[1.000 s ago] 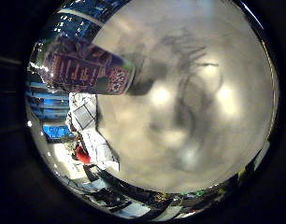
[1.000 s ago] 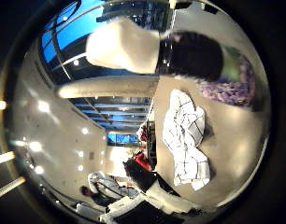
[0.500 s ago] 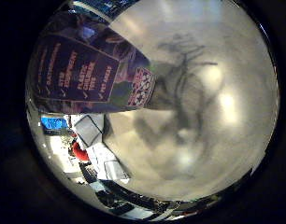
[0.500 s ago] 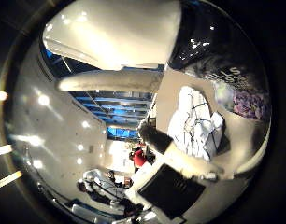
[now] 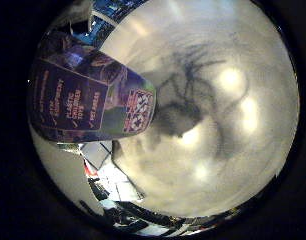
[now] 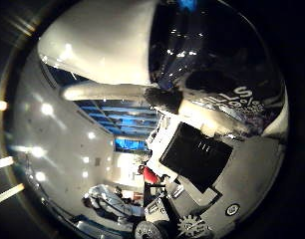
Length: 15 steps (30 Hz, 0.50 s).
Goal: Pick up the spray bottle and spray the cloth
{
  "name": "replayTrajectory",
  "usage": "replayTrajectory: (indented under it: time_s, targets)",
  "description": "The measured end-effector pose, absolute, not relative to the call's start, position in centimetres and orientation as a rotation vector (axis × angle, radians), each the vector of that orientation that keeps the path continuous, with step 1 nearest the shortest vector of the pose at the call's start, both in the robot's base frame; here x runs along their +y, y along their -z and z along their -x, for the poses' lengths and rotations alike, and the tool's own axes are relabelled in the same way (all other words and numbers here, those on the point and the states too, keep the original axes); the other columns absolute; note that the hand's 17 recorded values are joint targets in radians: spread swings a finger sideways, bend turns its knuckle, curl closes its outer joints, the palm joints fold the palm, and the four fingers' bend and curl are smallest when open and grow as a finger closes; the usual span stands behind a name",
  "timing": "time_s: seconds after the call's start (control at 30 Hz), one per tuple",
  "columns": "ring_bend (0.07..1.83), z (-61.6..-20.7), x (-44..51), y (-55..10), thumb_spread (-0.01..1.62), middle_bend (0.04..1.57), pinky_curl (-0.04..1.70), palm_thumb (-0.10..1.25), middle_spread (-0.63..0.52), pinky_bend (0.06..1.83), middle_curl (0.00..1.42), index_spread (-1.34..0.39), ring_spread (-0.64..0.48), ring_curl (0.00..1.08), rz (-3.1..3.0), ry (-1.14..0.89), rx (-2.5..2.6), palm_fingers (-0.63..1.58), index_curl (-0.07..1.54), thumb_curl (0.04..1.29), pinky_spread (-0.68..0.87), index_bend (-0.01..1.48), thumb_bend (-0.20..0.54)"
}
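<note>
The spray bottle (image 5: pixel 88 90) stands upright on the pale table (image 5: pixel 233 150), with a dark body and a purple printed label. It fills much of the little finger side view, so it is close to the palm. In the thumb side view its white spray head (image 6: pixel 113 40) and dark body (image 6: pixel 222 60) fill the upper part of the picture. Black and white parts of my hand (image 6: pixel 197 159) reach in right beside the bottle. A white cloth (image 5: pixel 111 168) lies crumpled on the table just beyond the bottle's base. My hand's shadow (image 5: pixel 188 85) falls on the table beside the bottle.
The table stretches wide and pale away from the bottle in the little finger side view. Beyond its edge is the room, with blue screens (image 6: pixel 133 146) and ceiling lights (image 6: pixel 38 110).
The camera has moved closer: the bottle fills more of both views. In the thumb side view parts of my hand have come in and now cover the cloth.
</note>
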<state>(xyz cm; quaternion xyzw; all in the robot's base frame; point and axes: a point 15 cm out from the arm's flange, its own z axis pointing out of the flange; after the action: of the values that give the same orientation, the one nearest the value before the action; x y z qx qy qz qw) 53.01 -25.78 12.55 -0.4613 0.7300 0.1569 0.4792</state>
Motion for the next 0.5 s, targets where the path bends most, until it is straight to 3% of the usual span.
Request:
replayTrajectory:
  time_s: [0.2,0.43,0.5]
  targets:
    - [1.30,-52.4,-28.5,-15.4,0.97,1.14,0.89,0.78,-0.24,1.19,0.95,-0.42,-0.25,0.75,1.097,-0.305,1.772,1.07,0.92,0.34,-0.28,0.96,-0.018]
    - [1.33,-51.7,-29.7,-20.6,0.99,1.24,1.05,0.83,-0.20,1.18,0.95,-0.35,-0.24,0.78,1.106,-0.244,1.713,1.08,0.97,0.36,-0.24,1.05,-0.014]
    - [1.33,-51.5,-29.4,-22.4,1.02,1.27,1.11,0.93,-0.18,1.16,0.93,-0.32,-0.24,0.79,1.129,-0.233,1.691,1.09,0.98,0.39,-0.23,1.07,0.011]
